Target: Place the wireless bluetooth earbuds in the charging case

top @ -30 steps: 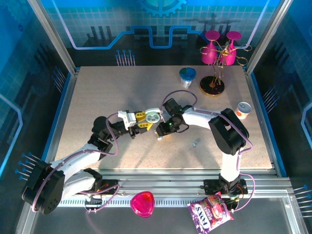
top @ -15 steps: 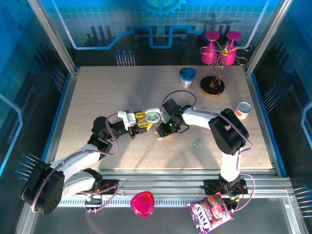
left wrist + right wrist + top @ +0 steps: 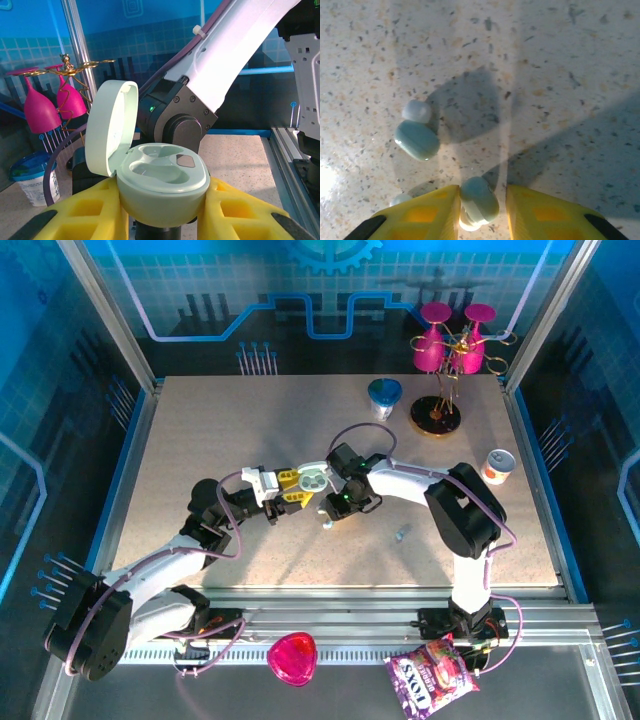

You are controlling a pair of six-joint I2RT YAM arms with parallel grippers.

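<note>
The charging case is a pale green pebble with its lid hinged up and both wells empty. My left gripper is shut on it between yellow fingers, high above the table's middle. My right gripper points down well below the case. In the right wrist view one light-blue earbud lies between the right gripper's jaws, against the left finger, with a small gap to the right one. A second earbud lies on the table just ahead and left.
A small grey piece lies right of the grippers. A blue-lidded cup, a gold stand with pink glasses and a small can stand at the back right. A pink lid and a candy bag lie on the near rail.
My right gripper has edged a little left and away, toward the case, with its jaws narrowing around the earbud. The left arm and the case have not moved.
</note>
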